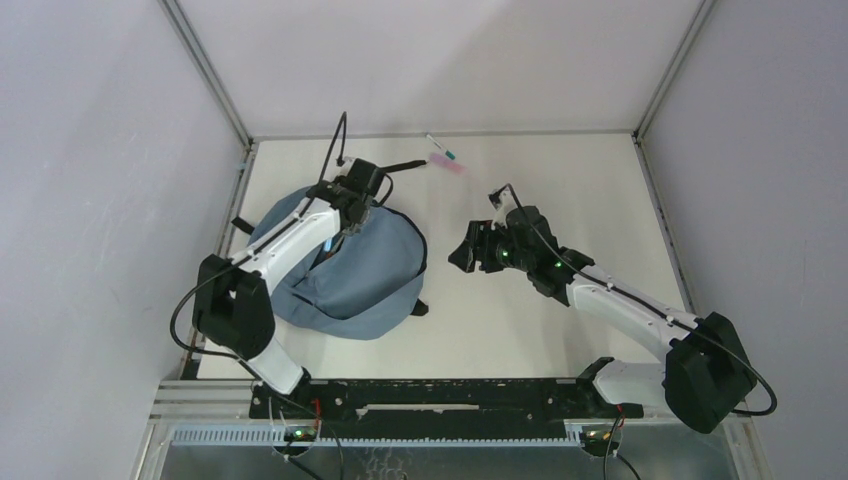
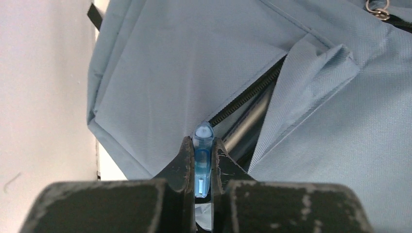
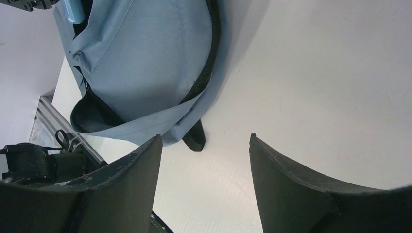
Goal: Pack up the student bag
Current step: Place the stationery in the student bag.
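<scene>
The slate-blue student bag lies on the left half of the white table; it also shows in the left wrist view and the right wrist view. My left gripper is shut on a translucent blue pen-like item, held just above the bag's open zipper slot. In the top view the left gripper is over the bag's upper edge. My right gripper is open and empty, hovering over bare table right of the bag; its fingers frame the table and the bag's black strap end.
A pink item and a small pen with a teal tip lie near the table's far edge. A black strap end sticks out from the bag's lower right. Grey walls enclose the table on three sides.
</scene>
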Tool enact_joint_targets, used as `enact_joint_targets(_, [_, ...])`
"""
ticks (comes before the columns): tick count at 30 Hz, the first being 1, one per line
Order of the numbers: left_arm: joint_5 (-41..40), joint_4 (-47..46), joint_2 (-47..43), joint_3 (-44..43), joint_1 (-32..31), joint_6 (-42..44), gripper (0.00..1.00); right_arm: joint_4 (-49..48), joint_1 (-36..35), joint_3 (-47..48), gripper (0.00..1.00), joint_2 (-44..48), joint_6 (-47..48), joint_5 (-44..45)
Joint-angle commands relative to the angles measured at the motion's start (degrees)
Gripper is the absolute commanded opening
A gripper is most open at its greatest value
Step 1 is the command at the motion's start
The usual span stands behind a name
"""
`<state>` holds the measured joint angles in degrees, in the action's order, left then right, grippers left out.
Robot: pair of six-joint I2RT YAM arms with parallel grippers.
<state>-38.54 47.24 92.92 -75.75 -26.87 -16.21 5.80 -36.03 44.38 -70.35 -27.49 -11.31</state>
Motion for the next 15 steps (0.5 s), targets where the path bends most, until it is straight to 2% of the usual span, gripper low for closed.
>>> enact_joint_targets(1, [-4.5, -0.3, -0.2, -4.5, -0.2, 1.6, 0.04, -1.9, 0.3, 0.3, 0.74, 0.5, -0.7, -0.2])
enact_joint_targets(3, [-3.2, 0.5, 0.0, -4.6, -0.3, 1.4, 0.28, -2.2, 0.9, 0.3, 0.75, 0.5, -0.7, -0.4])
enact_joint_targets(5, [-2.4, 1.2, 0.0, -4.5, -0.5, 0.8, 0.56, -2.8, 2.1, 0.3, 0.75, 0.4, -0.8, -1.1])
enact_joint_targets(6, [-2.2, 1.6, -0.1, -4.5, -0.7, 0.5, 0.63, -3.2, 2.9, 0.3, 0.76, 0.3, -0.7, -1.5])
enact_joint_targets(10, [-0.3, 2.8, -2.4, -4.6, -0.9, -0.3, 0.65, -3.0, 6.1, 1.6, 0.78, -0.4, 0.5, -2.0])
enact_joint_targets(12, [1.5, 3.7, -4.9, -5.6, -1.1, -1.2, 0.64, -1.0, 7.0, 4.4, 0.77, -1.6, 2.0, 0.6])
enact_joint_targets(15, [7.5, 2.9, -10.7, -6.4, -1.3, -2.3, 0.64, 2.3, 8.9, 9.5, 0.73, -7.1, 4.6, 3.0])
